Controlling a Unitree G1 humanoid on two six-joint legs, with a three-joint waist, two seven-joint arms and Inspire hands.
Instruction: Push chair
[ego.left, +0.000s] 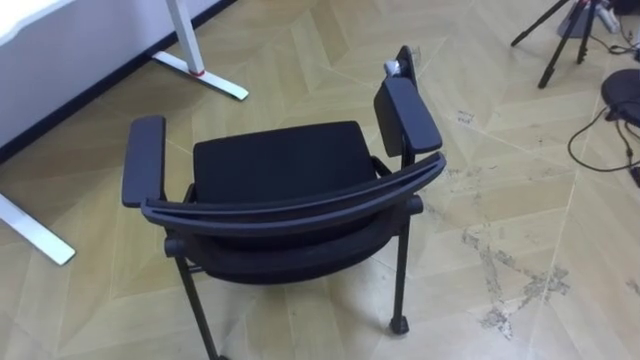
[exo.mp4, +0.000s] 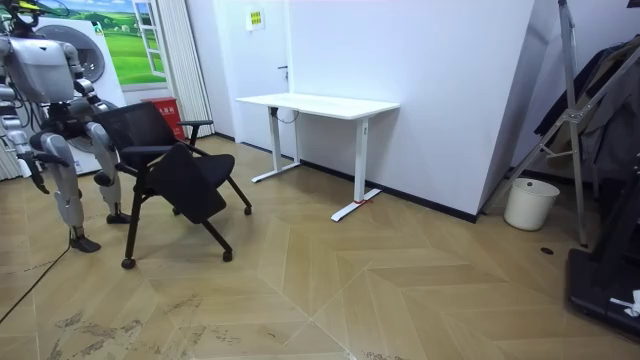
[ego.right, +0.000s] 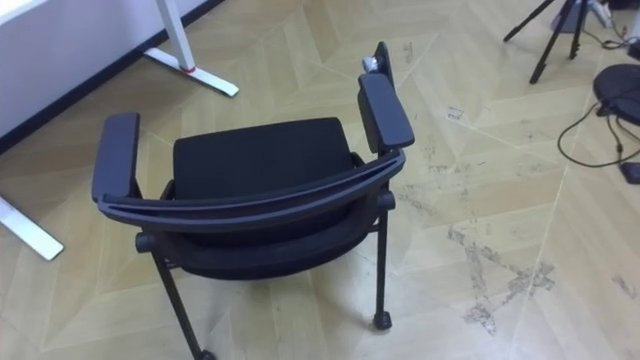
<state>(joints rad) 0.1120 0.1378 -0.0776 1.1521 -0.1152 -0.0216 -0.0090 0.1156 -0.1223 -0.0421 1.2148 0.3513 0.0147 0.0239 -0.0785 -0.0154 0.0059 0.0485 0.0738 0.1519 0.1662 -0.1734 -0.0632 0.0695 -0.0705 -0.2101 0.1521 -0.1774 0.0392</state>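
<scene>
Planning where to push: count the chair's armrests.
2. The chair has a left armrest and a right armrest, sides as the robot sees them. Neither is hidden.

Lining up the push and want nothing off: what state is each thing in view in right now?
chair: upright on its castors, seat down and bare, no hand on its backrest.
desk: standing at the wall, apart from the chair.
bucket: upright by the wall.
floor: scuffed on the chair's right side.
</scene>
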